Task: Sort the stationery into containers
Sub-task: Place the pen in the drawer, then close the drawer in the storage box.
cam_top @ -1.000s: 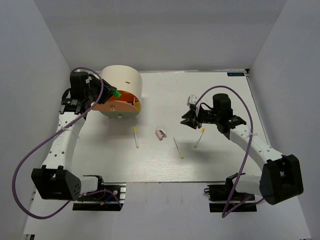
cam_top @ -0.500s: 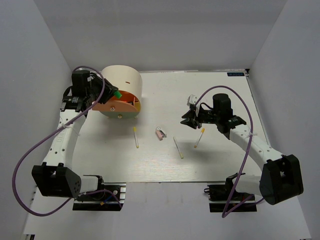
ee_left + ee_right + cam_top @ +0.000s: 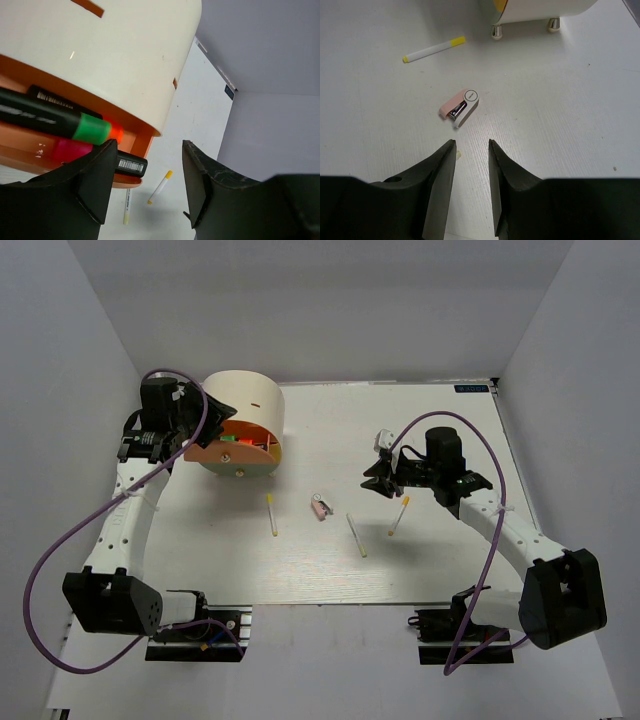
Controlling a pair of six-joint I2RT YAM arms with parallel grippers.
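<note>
Highlighters [image 3: 75,125] lie in the orange drawer [image 3: 142,142]; three sticks [image 3: 357,536] and a small pink item [image 3: 320,507] lie unsorted on the surface [image 3: 450,440], with the left hand [image 3: 149,162] and right hand [image 3: 471,150] both open and empty.

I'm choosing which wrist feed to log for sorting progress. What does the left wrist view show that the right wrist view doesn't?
Only the left wrist view shows the open orange drawer with black highlighters lying inside, their green, pink and orange ends visible. Only the right wrist view shows the small pink-and-white item lying on the table, plus the organiser's round metal feet. Both show the cream organiser body and pale-yellow sticks on the white table.
</note>
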